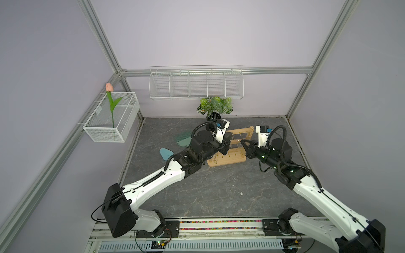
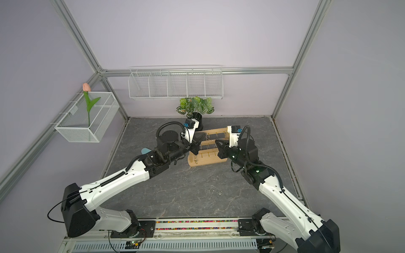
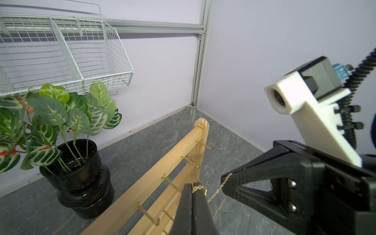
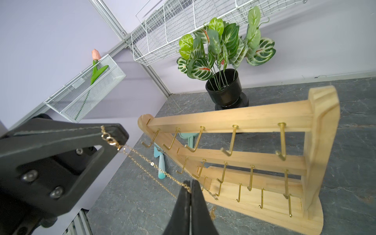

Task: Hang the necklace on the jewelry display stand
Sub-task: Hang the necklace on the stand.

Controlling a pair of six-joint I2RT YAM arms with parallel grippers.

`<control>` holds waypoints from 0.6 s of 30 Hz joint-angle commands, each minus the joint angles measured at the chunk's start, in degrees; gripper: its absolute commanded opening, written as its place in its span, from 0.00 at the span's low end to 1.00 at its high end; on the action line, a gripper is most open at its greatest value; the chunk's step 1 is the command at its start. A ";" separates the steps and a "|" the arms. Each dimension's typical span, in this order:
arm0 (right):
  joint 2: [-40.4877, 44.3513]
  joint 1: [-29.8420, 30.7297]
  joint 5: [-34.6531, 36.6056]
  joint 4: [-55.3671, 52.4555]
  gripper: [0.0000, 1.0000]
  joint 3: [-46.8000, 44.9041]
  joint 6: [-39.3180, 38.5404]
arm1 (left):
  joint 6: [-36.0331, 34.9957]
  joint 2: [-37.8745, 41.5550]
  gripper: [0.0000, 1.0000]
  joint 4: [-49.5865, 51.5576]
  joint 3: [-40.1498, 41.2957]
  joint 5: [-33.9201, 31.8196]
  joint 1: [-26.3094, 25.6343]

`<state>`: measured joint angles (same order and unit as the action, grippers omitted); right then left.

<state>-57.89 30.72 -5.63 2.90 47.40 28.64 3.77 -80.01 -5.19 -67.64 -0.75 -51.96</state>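
My left jaws are pressed together on the necklace, pinching the fine gold chain right at their tips, with the clasp lying against the outer face of one finger. My right jaws are also pressed together, nipping the same chain a little further along. The chain hangs in the air between the two pairs, drawn fairly straight, with a second strand sagging just below it.

Both pairs of tips hover in front of the jewelry display stand, close to the end nearer my left arm. The left tips sit just beside the gold hooks of the top crossbar. I cannot tell whether the chain touches any hook.

The stand is upright on the grey counter between my two arms, its three rows of hooks facing me.

Behind it, against the rear wall, is a potted plant in a black pot. Two teal objects lie on the counter beyond my left wrist. A white wire basket hangs on the rear wall, and a mesh basket on the side wall holds a pink tulip.
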 commanded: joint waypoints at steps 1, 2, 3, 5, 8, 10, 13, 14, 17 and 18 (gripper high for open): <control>-1.19 -0.72 0.71 3.96 0.07 1.59 -1.05 | -1.92 -1.57 0.00 1.15 -2.69 1.33 1.11; -1.50 -0.83 0.77 4.21 0.07 1.70 -1.05 | -1.88 -2.01 0.00 1.19 -2.97 1.64 1.48; -1.78 -1.09 0.76 4.50 0.07 1.74 -1.05 | -1.84 -2.48 0.00 1.32 -3.34 1.81 1.77; -2.35 -1.48 0.63 5.12 0.07 1.85 -0.91 | -1.78 -3.23 0.00 1.24 -3.72 2.17 2.27; -3.23 -2.03 0.42 5.96 0.07 2.22 -0.65 | -1.67 -4.30 0.00 1.24 -4.25 2.58 2.92; -3.88 -2.34 0.21 6.37 0.07 2.48 -0.61 | -1.58 -5.01 0.00 1.28 -4.83 2.94 3.26; -4.97 -2.59 -0.22 6.61 0.07 2.61 -0.39 | -1.70 -5.92 0.00 1.66 -5.63 3.31 3.50; -5.38 -2.73 -0.48 6.68 0.07 2.60 -0.26 | -1.68 -6.12 0.00 1.71 -5.73 3.38 3.60; -6.22 -2.78 -0.70 7.09 0.07 2.59 0.09 | -1.73 -6.58 0.00 1.85 -5.66 3.42 3.70; -6.48 -2.78 -0.78 7.15 0.07 2.59 0.19 | -1.63 -6.69 0.00 1.87 -5.62 3.39 3.86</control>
<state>-63.68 28.25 -5.80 7.62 48.77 28.71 3.51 -85.82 -3.95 -71.64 1.65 -48.58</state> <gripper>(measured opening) 0.069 0.044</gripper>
